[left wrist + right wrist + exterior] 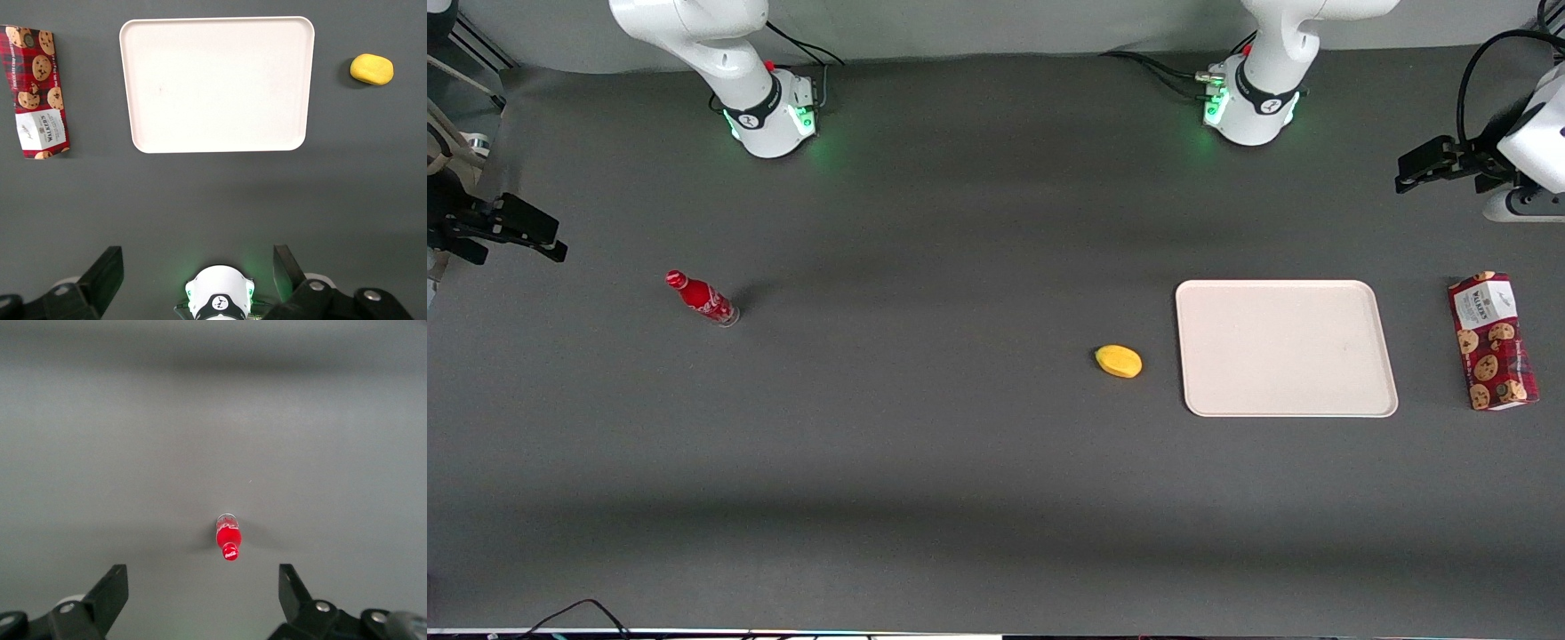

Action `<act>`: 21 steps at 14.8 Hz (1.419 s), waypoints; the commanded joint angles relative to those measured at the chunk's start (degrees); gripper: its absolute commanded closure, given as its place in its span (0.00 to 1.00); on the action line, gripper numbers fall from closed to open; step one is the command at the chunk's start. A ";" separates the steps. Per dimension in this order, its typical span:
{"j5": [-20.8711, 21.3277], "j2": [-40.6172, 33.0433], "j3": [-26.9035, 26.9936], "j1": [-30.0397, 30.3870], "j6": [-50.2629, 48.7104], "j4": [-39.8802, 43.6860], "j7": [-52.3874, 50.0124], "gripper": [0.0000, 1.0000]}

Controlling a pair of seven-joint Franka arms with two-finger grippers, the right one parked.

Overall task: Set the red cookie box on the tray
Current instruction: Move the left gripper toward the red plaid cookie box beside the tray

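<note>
Front: box flat on table beside bare tray, toward working arm's end; gripper high, apart from it. Wrist: fingers spread, empty. I'd judge carton light, crushable; pinch across narrow width, mid-length.

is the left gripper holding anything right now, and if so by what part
Nothing is held. The gripper hangs open and empty high above the table; the red cookie box lies untouched beside the tray.
</note>
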 commanded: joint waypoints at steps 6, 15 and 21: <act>1.25 12.97 6.74 0.73 -6.83 16.70 2.94 0.00; 0.82 37.23 26.35 3.62 9.48 22.72 39.23 0.00; -9.27 44.10 29.52 6.08 30.85 9.19 46.54 0.00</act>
